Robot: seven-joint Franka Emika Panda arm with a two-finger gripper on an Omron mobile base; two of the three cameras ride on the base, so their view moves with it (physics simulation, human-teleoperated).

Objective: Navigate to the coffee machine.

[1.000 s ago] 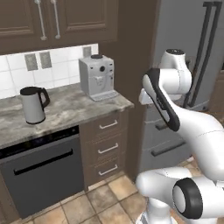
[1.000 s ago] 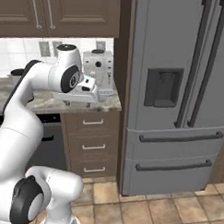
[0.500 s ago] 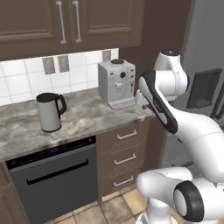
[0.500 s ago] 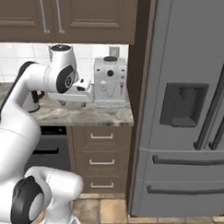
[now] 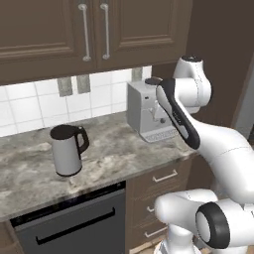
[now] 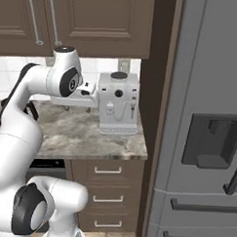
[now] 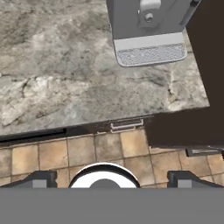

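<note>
Kitchen with dark wood cabinets, white tiled backsplash and a marbled stone counter (image 5: 114, 149), which carries all that matters here. We see the coffee machine (image 6: 118, 103) standing at the right-hand end of that counter, against the backsplash, just beside the tall dark panel that borders the refrigerator (image 6: 202, 143). In the left base view the coffee machine (image 5: 146, 111) is partly covered by the robot's forearm; a kettle (image 5: 67, 149) stands well apart from it, farther left on the counter. In the hand view the machine's drip tray (image 7: 151, 52) lies ahead of the gripper (image 7: 105, 177) and somewhat to the right, past the counter edge and the drawer fronts (image 6: 108, 171) below it. We judge the machine to be almost straight in front of the base, so the remaining travel looks like a short approach with a slight shift to the right. The fingertips (image 7: 39, 178) sit wide apart at the bottom of the hand view, with nothing between them.

Compared with half a second ago, the whole scene has slid across both base views: the machine is larger and nearer the centre, and the refrigerator door crowds the right base view. We read this as the base driving closer, not as the objects moving.
</note>
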